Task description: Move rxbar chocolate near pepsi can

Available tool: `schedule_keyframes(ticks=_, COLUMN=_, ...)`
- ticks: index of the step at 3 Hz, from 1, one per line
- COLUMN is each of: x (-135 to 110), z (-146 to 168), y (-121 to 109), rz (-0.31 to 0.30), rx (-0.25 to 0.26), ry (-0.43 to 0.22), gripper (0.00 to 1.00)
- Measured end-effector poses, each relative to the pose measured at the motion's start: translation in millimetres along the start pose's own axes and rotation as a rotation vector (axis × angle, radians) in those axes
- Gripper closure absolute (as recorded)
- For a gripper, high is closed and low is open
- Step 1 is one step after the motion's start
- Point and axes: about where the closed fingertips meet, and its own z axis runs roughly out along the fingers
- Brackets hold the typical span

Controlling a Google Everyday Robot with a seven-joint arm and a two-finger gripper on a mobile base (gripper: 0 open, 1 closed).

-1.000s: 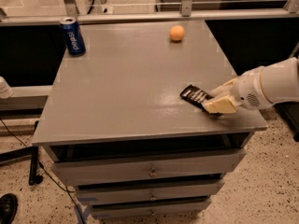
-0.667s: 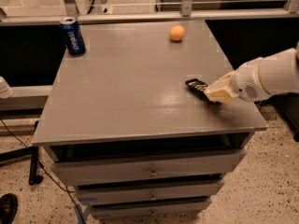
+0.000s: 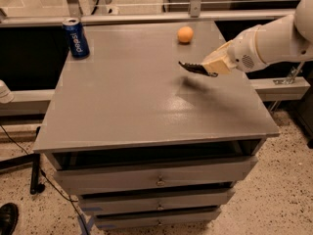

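Note:
The rxbar chocolate, a thin black wrapper, hangs in the air above the right half of the grey tabletop, seen nearly edge on. My gripper comes in from the right on a white arm and is shut on the bar's right end. The bar's shadow lies on the table below it. The pepsi can stands upright at the table's far left corner, far from the bar.
A small round orange fruit sits at the back of the table, just beyond the held bar. The table is a drawer cabinet with several drawers. A rail and glass panels run behind it. Cables lie on the floor at the left.
The gripper has lifted the rxbar chocolate off the tabletop near the right front and carried it up and toward the back. The can and the orange fruit have not moved.

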Motion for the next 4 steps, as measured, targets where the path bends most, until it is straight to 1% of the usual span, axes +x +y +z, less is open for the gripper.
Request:
schedule_keyframes(ticks=1, x=0, z=0, y=0, rz=0.000, rx=0.000, ry=0.000, gripper=1.00)
schedule_keyframes(ticks=2, x=-23, z=11, y=-2, rz=-0.055, rx=0.016, ry=-0.054, gripper=1.00)
schedule_keyframes(ticks=3, x=-66, z=43, y=-12, rz=-0.149, rx=0.015, ry=-0.125, gripper=1.00)
schedule_keyframes(ticks=4, x=-98, z=89, y=-16, rz=-0.227, rx=0.000, ry=-0.165, gripper=1.00)
